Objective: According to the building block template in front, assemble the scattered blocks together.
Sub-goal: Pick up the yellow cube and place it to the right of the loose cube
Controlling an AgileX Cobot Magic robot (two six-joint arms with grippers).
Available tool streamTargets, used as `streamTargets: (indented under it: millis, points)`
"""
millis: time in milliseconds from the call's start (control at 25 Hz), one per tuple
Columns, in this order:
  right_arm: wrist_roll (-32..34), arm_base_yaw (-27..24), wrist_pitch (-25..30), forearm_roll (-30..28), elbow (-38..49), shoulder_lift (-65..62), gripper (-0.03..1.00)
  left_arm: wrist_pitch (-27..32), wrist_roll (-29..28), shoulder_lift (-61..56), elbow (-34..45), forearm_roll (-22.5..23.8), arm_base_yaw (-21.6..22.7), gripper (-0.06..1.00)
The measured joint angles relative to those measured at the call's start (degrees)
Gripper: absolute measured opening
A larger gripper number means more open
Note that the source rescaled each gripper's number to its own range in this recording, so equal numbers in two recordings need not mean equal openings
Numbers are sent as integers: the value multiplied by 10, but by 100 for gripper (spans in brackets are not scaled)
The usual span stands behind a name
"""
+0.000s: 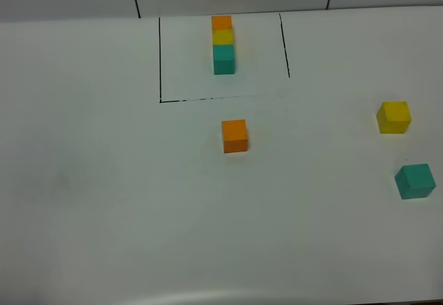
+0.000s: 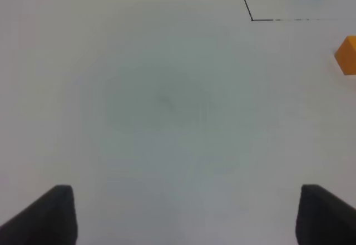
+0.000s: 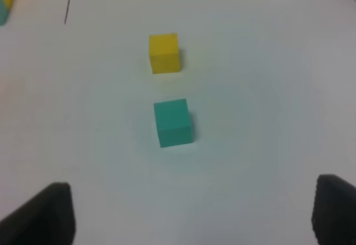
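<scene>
- The left fingers stand wide apart over the bare white table with nothing between them. The right fingers gape just as wide, also empty, short of the teal block.
- The teal block lies nearest us, well off to the right of the template. It sits slightly askew to the template's row, so we judge that fingers closing on its corners could twist it or pop it loose. It is a matte, crisp-edged cube.
- The yellow block, somewhat closer to the template, is near the teal one but apart from it. A wide approach to either might knock the other. It has the same plain cube form.
- The orange block rests just in front of the template, outside the black outline. The table looks smooth, so we expect that a neighbour pushed against this block could slide it away.
- Farthest off, the template is a joined row with its teal end towards us, then yellow, then orange. Reversing that order is the easy mistake.
</scene>
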Motion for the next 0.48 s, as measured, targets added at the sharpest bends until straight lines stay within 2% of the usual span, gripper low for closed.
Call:
streamTargets:
  millis: [120, 200, 480]
  points:
    - [-8, 0, -21, 0, -12, 89, 94, 0, 0, 0, 0, 0, 0, 67]
    - [-20, 0, -45, 0, -27, 173, 99, 0, 0, 0, 0, 0, 0, 67]
    - [-69, 0, -138, -6, -121, 508, 100, 0, 0, 0, 0, 0, 0, 67]
